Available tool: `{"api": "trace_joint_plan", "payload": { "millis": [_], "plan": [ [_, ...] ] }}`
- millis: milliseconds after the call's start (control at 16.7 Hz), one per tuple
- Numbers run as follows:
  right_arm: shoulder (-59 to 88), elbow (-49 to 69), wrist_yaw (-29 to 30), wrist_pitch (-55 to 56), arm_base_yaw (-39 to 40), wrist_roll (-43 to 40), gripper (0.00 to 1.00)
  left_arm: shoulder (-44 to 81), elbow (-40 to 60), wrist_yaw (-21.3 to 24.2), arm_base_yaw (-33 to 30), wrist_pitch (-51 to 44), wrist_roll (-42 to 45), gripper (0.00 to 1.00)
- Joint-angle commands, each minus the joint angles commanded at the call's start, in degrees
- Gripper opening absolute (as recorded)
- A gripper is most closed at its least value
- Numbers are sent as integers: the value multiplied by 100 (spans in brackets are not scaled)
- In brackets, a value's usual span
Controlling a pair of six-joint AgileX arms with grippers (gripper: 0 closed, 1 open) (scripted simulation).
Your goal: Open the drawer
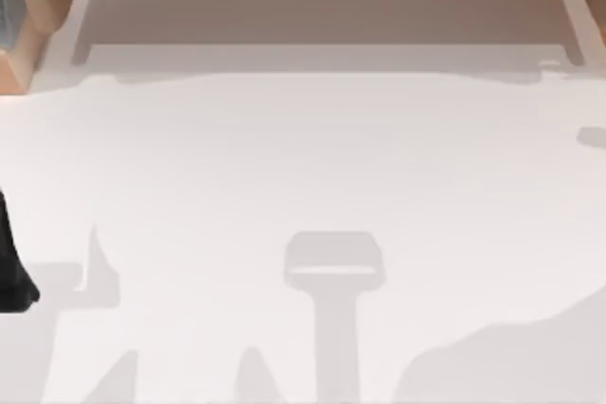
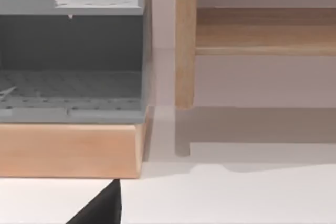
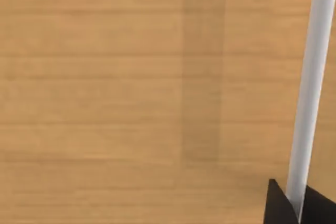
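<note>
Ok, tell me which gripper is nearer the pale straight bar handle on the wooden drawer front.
Right. The right gripper is closed around the pale bar handle, against the wooden drawer front. The left gripper is set back over the white table, facing a grey shelf unit.

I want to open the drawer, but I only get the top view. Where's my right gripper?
Observer: In the right wrist view, the right gripper is close up against a wood panel.
Operator: Is it holding anything?
Observer: Yes. It is shut on a pale handle, with one finger on each side.
Operator: And the left gripper?
Observer: The left gripper is low over the table, facing a grey rack on a wood base.
</note>
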Motion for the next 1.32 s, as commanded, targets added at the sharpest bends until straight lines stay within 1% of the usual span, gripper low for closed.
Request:
{"api": "trace_joint_plan", "payload": {
  "millis": [360,780,1140,1320],
  "plan": [
    [-506,-1135,-252,643,-289,-23,0,0,0,0,0,0,0,100],
    [-554,-1277,-302,726,-300,-3,0,0,0,0,0,0,0,100],
    [-1003,-2376,-695,1361,-678,-11,0,0,0,0,0,0,0,100],
    [-1095,-2585,-771,1505,-778,-11,0,0,0,0,0,0,0,100]
  ]
}}
